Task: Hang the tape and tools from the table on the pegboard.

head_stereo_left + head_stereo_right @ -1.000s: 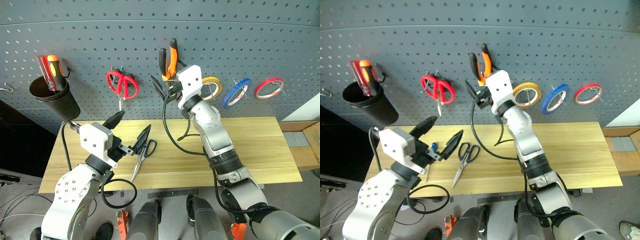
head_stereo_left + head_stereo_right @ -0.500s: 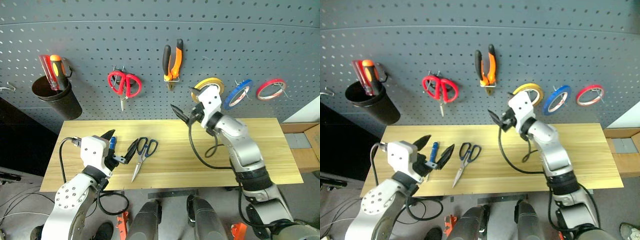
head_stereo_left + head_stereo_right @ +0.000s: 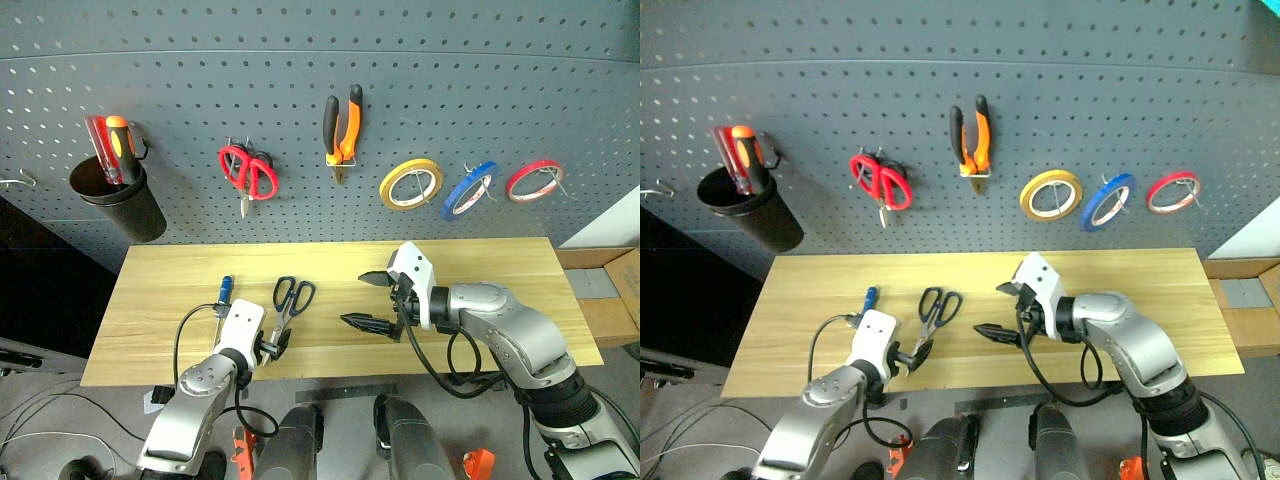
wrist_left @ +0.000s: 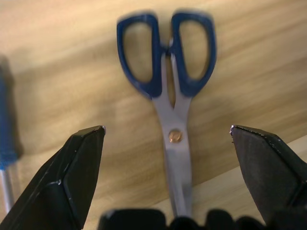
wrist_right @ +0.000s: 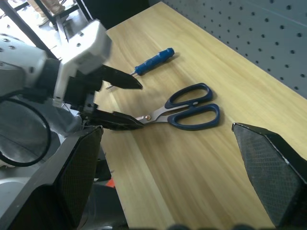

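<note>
Left end effector (image 4: 168, 132) released, fingers spread wide, straddling steel blades of blue-handled scissors (image 4: 169, 91) flat on worktop (image 3: 500, 270); handles point away from it toward pegboard (image 3: 300, 90). Blue-handled screwdriver (image 3: 225, 293) lies on worktop just beside left end effector, on outer side. Right end effector (image 3: 372, 300) released, empty, low above worktop, pointing toward scissors, well apart from them. Pliers (image 3: 341, 125) and blue tape (image 3: 471, 188) hang on pegboard beyond right end effector.

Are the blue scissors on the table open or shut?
Shut: the blue-handled steel scissors lie flat, blades together, handle loops side by side.
</note>
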Controlling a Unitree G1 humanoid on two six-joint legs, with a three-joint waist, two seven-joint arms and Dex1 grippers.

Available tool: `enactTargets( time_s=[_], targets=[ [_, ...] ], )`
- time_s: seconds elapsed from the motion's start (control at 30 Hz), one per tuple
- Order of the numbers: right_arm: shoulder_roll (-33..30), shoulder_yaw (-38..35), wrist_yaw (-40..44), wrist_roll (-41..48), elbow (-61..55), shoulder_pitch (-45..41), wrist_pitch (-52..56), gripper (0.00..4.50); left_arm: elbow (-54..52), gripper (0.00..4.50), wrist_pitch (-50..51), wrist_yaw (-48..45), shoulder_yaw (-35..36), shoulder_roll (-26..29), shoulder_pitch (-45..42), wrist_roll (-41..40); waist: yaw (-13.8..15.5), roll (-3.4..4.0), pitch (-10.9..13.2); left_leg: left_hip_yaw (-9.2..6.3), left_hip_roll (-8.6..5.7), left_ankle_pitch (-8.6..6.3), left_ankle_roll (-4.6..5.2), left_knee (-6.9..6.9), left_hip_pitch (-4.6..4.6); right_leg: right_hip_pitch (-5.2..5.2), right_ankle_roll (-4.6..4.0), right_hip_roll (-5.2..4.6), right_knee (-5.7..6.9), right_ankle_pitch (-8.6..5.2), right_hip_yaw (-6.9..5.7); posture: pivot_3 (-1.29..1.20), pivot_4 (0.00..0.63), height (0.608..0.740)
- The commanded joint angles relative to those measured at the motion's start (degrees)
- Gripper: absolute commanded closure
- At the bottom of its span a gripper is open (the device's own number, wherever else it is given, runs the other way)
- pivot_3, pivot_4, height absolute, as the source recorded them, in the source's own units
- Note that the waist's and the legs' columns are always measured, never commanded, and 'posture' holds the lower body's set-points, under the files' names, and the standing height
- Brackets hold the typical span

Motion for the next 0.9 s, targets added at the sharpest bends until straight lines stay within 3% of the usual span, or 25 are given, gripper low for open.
enactTargets(
  time_s=[0.03, 0.43, 0.53, 0.83, 0.9],
  targets=[
    [0.01, 0.88, -0.03, 0.03, -3.20, 0.10, -0.64, 0.02, 1.23, 0.00, 3.26, 1.48, -1.22, -1.67, -1.88, 1.28, 0.01, 0.01, -0.01, -0.03, 0.01, 0.00, 0.00, 0.03, -0.01, 0.00, 0.00, 0.00, 0.01, 0.00, -0.01, 0.03, 0.251, 0.740],
    [1.56, 0.45, -1.88, 1.59, -5.22, -0.40, 2.08, 0.02, 8.19, 0.00, 8.77, 5.15, -5.15, -6.81, -8.06, 5.65, -0.08, 0.04, -0.11, -0.11, 0.00, -0.01, 0.00, 0.22, -0.01, 0.11, 0.01, 0.00, 0.04, 0.01, -0.07, 0.01, 0.259, 0.740],
    [1.56, 0.50, -1.90, 1.60, -5.27, -0.41, 2.47, 0.00, 9.04, 0.57, 11.93, 6.90, -5.20, -7.78, -8.85, 6.46, -0.11, 0.03, -0.25, -0.11, 0.00, -0.01, 0.00, 0.22, 0.00, 0.14, 0.01, 0.00, 0.03, 0.01, -0.06, 0.01, 0.262, 0.740],
    [1.83, 0.56, -1.67, 1.23, -4.35, -0.79, 2.43, 0.00, 6.93, 3.61, 17.05, 7.46, -3.30, -6.46, -7.82, 6.84, -0.27, 0.13, -0.66, -0.12, 0.00, -0.02, 0.01, 0.22, 0.17, 0.29, 0.02, 0.00, 0.04, 0.00, -0.07, 0.02, 0.260, 0.740],
    [1.80, 0.63, -1.39, 1.16, -4.00, -0.87, 2.12, 0.00, 6.06, 3.87, 17.47, 7.20, -2.81, -5.95, -7.61, 6.76, -0.27, 0.13, -0.67, -0.12, 0.01, -0.01, 0.01, 0.22, 0.17, 0.29, 0.02, 0.00, 0.05, 0.00, -0.07, 0.02, 0.260, 0.740]
  ],
)
